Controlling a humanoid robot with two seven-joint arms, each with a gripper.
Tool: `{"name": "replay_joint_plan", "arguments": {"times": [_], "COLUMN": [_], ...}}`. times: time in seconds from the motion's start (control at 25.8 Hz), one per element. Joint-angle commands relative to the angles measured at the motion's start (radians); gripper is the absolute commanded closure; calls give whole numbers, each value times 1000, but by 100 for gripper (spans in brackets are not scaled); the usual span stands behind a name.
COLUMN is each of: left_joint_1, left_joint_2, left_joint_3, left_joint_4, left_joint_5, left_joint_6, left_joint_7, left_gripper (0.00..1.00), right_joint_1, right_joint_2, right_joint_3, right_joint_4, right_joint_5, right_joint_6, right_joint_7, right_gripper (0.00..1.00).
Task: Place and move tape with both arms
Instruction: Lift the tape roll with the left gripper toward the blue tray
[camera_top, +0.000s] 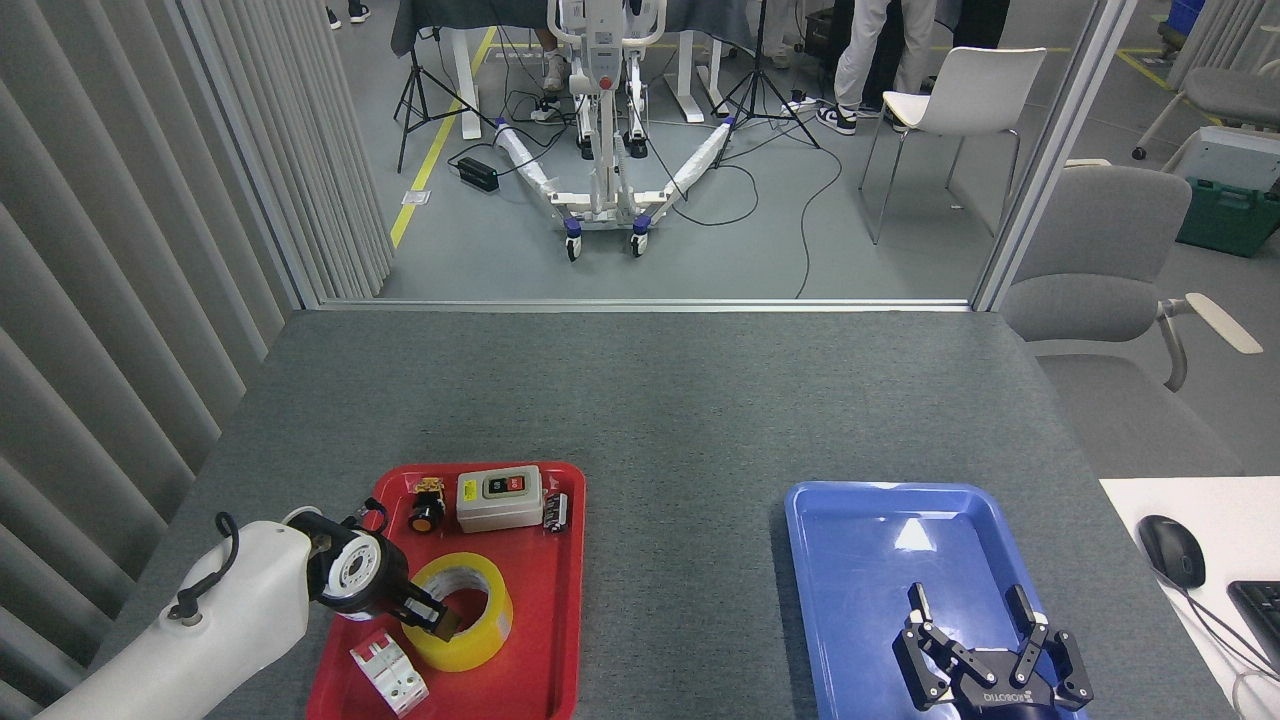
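The tape (478, 640), a yellow roll with a white printed core, lies in the red tray (560, 640) at the front left, tipped slightly toward my left arm. My left gripper (433, 618) comes in from the left with one black finger inside the core and its jaws closed on the roll's left wall. My right gripper (967, 602) hovers over the near part of the blue tray (860, 560), fingers spread open and holding nothing.
The red tray also holds a grey switch box (499, 497), an orange-black push button (427, 505), a small black part (556, 510) and a white circuit breaker (388, 678). A mouse (1170, 550) and keyboard (1260, 600) sit far right. A grey chair (1100, 270) stands beyond the table.
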Motion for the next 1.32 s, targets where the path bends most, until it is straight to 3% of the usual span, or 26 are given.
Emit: {"name": "replay_joint_plan", "arguments": {"times": [0.0, 0.19, 0.31, 0.46, 0.66, 0.93, 1.08, 1.28], "left_joint_1": [-4, -1, 1, 27, 79, 146, 152, 155], "left_joint_2": [-15, -46, -98, -197, -305, -453, -460, -476], "left_joint_3": [15, 176, 286, 434, 458, 460, 448, 446], "left_joint_4": [-2, -56, -72, -77, 3, 188, 204, 207], "left_joint_5": [5, 8, 13, 142, 307, 438, 481, 485], "left_joint_6": [-92, -124, -167, -401, -639, -639, -639, -639], "left_joint_7": [-25, -21, 2, 94, 220, 239, 237, 239], "left_gripper": [100, 100, 100, 100, 100, 100, 100, 100], "right_joint_1": [0, 0, 0, 0, 0, 1, 15, 58], "right_joint_2": [1, 0, -2, -2, -4, -8, -34, -83], "right_joint_3": [0, 0, 0, 0, 0, -3, -55, -167], "right_joint_4": [0, 0, 0, 0, 0, 0, -2, -11], "right_joint_5": [0, 2, 2, 2, 2, 2, 2, -3], "right_joint_6": [1, 1, -1, -1, -1, -21, -205, -696], "right_joint_7": [-1, 1, 1, -1, -1, -2, -4, -4], "right_gripper": [0, 0, 0, 0, 0, 0, 0, 0]}}
